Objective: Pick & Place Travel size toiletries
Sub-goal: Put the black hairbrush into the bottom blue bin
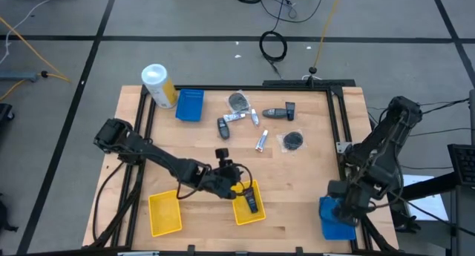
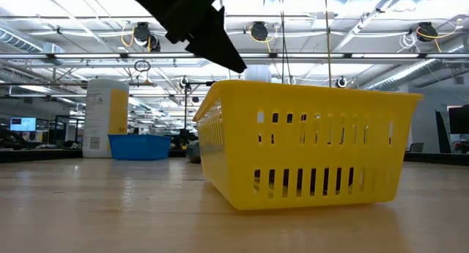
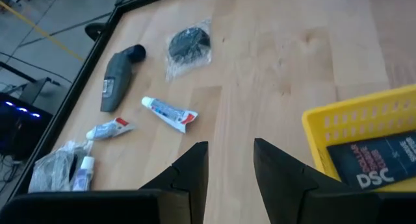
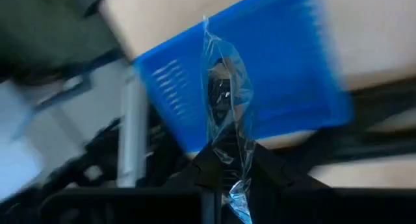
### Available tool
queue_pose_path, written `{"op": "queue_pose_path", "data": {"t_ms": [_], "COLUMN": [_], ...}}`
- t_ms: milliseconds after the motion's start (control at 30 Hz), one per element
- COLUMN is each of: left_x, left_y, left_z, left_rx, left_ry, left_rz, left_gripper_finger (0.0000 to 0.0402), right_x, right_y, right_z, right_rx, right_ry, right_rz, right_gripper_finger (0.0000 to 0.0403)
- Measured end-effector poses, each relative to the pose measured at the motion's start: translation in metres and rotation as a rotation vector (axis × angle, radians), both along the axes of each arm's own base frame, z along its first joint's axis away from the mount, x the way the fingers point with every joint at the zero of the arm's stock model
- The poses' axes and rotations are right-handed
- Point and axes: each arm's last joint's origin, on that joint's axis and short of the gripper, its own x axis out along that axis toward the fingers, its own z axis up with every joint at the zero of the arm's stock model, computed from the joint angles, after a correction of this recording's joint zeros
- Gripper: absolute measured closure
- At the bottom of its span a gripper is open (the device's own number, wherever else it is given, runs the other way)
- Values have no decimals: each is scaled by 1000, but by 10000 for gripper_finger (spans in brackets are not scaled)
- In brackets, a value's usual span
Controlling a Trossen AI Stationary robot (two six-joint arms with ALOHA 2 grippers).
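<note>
**Packet pinched over the blue tray**

Lower right of the high view: the right gripper is clenched on a clear-wrapped packet, which sticks out past its fingertips above the blue tray. Bottom centre, the left gripper hangs released beside a yellow tray holding a dark bottle.

table is showing pale wood, smooth, matt | yellow tray is looking like slotted plastic, slightly glossy | blue tray is looking like ribbed plastic | packet is wearing clear, shiny crinkled film | tubes are looking like smooth white plastic
</note>
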Motion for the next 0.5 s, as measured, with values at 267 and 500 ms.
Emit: {"op": "queue_pose_path", "data": {"t_ms": [267, 500], "left_x": [2, 3], "left_y": [1, 4], "left_z": [1, 1], "left_rx": [-11, -1], "left_ry": [-6, -4], "left_rz": [-13, -14], "left_gripper_finger": [279, 279], "right_x": [-1, -9], "right_y": [7, -2], "right_z": [-63, -102], "right_rx": [186, 250], "right_ry": [38, 103], "right_rz": [54, 66], "right_gripper_finger": [359, 354]}}
